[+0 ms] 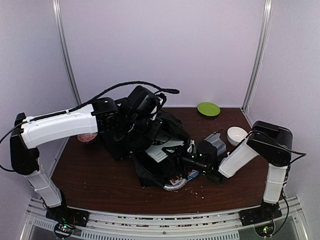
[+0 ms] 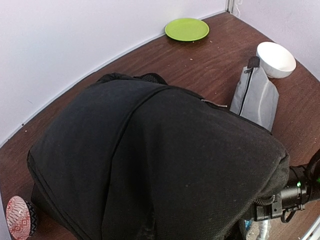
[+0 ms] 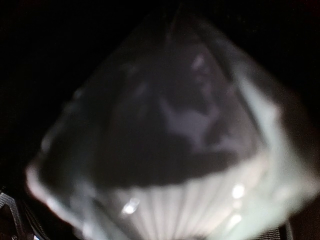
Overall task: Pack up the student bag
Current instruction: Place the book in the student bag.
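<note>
Left gripper (image 1: 147, 107) reaches across, pinched shut on soft black bag (image 2: 150, 160) fabric — right gripper (image 1: 181, 161) low at its mouth, jaws unclear.

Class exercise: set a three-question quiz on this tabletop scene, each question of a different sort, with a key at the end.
1. True or false: the green plate lies at the far edge of the table.
2. What lies next to the white bowl? A) a grey zipped pouch B) a banana C) a mug
3. One word: in the top view, on which side of the student bag is the red patterned cup?
Key: 1 true; 2 A; 3 left.
</note>
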Tool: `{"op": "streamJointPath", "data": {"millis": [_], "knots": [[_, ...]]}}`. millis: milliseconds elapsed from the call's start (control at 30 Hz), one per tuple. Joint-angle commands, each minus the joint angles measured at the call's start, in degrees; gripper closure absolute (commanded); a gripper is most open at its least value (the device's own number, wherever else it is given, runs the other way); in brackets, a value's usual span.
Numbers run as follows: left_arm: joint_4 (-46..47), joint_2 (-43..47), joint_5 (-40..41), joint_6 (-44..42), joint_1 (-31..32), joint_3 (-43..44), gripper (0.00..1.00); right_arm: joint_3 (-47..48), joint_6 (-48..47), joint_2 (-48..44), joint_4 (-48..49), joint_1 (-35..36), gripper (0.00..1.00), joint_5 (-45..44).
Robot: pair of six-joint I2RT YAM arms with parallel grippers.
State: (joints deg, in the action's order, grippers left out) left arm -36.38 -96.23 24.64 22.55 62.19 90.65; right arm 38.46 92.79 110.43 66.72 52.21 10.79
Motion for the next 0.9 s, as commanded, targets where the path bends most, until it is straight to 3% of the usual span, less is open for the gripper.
{"op": "streamJointPath", "data": {"millis": [0,133,267,533,700,867], "knots": [[12.47,1.91,-4.27,2.50,-0.99,1.51,1.00,1.29,-6.28,-7.89,2.20,0.25,1.00,3.71],[13.35,0.69,-2.86,2.04,-2.64,2.54,1.00,-1.21,-6.52,-11.82,-8.54,1.32,1.00,3.24],[13.29,-2.52,-2.14,0.19,-2.69,6.08,1.00,-4.07,-4.64,-14.10,-12.20,3.32,1.00,-0.75],[11.96,-4.62,-8.85,-1.58,-2.69,8.84,1.00,-8.77,0.61,-13.46,-7.61,3.87,1.00,-6.65],[12.32,-2.70,-17.14,0.25,-2.69,6.56,1.00,-4.84,2.16,-8.17,-4.13,3.05,1.00,-6.45],[9.75,-1.61,-19.76,-0.50,-2.57,6.70,1.00,0.24,1.63,-4.66,-7.20,2.84,1.00,-5.77]]}}
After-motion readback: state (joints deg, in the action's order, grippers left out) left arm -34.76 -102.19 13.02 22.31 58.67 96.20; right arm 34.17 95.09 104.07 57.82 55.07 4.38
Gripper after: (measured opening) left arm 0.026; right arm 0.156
